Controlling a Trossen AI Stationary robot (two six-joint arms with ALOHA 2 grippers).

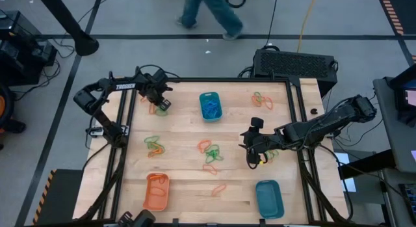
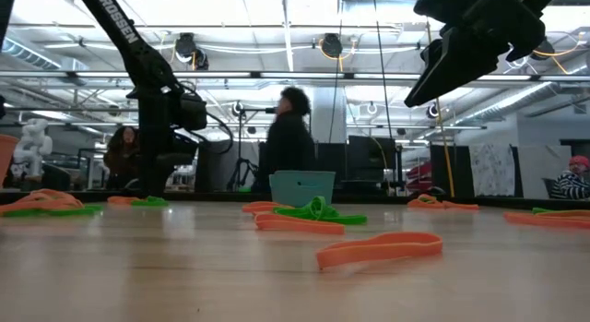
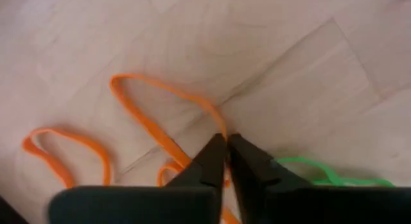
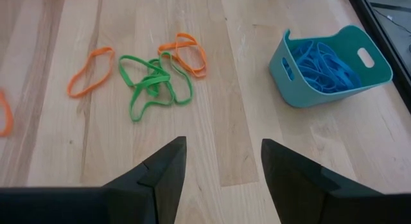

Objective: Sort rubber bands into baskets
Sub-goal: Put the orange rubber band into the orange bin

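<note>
Contact confirmed: we find the left gripper [image 3: 226,142] pinched shut on an orange rubber band [image 3: 168,105], the orange basket [image 1: 156,191] lying toward six o'clock; right gripper [image 4: 221,161] gapes empty.

The light wooden butcher-block table [image 1: 188,188] carries three small plastic baskets. A teal rounded-rectangular basket holding blue rubber bands [image 1: 210,105] stands near the far edge, at the middle. Well away from it, at the near edge, stand an orange basket [image 1: 156,191] and a second teal basket [image 1: 269,198]. Thin orange and green rubber bands [image 1: 210,151] lie in loose clusters between the three baskets, and others lie to either side of the blue-filled basket.
</note>
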